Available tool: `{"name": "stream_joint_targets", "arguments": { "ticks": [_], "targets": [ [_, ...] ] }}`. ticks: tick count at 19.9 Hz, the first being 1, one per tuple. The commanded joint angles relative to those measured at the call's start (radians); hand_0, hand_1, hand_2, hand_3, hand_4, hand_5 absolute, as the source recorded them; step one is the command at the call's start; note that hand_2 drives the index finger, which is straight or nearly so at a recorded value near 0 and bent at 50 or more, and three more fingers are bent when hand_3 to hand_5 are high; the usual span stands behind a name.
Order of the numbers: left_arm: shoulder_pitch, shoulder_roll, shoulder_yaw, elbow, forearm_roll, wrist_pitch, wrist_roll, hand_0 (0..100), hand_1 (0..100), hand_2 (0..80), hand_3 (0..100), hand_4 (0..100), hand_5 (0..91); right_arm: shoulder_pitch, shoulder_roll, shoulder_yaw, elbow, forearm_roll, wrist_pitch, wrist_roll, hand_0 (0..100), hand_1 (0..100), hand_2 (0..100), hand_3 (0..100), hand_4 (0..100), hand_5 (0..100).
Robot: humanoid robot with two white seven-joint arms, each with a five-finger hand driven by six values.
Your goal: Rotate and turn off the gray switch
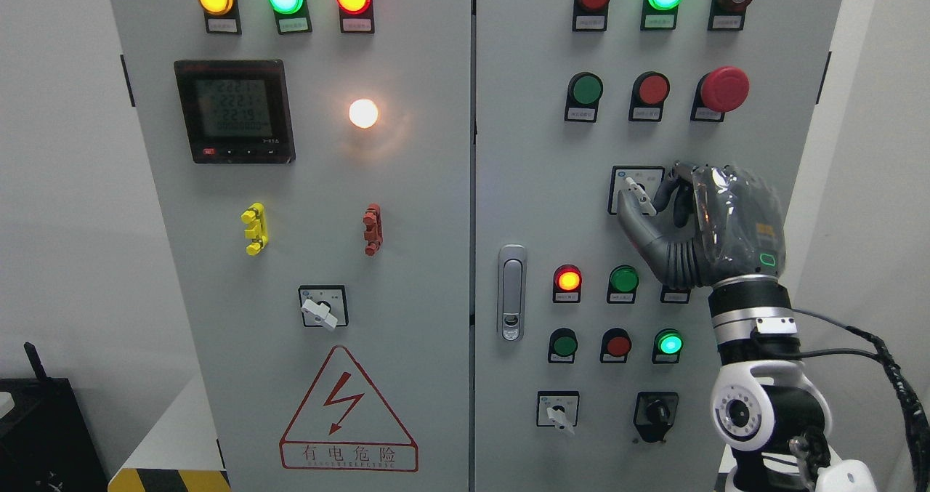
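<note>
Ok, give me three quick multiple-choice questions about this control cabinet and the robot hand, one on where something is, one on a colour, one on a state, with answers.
1. Where is the gray switch the right hand is working on?
A. Left door, under the meter
B. Right door, below the red mushroom button
C. Bottom of the right door

2. What colour is the warning triangle?
A. Red
B. Yellow
C. Blue

3. What is the right hand doing?
A. Hanging open, clear of the panel
B. Pressing a green button
C. Gripping the gray switch

Answers:
1. B: the gray switch sits under the red mushroom button.
2. A: the warning triangle is outlined red.
3. C: the right hand pinches the knob.
</note>
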Motion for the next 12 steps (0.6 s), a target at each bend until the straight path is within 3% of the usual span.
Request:
{"name": "stream_joint_targets", "arguments": {
  "ticks": [1,12],
  "targets": [
    [0.0,0.0,0.032,0.0,0.0,0.0,0.0,12,39,0.0,0,0,0.0,-0.001,0.0,0.001,0.002,-0.001,-0.001,0.004,46,35,69,95,84,90],
    [0.0,0.0,0.032,0.0,0.0,0.0,0.0,12,39,0.0,0,0,0.0,-0.005,0.0,0.001,0.003,-0.001,-0.001,0.005,52,31,70,96,83,90]
  ]
}}
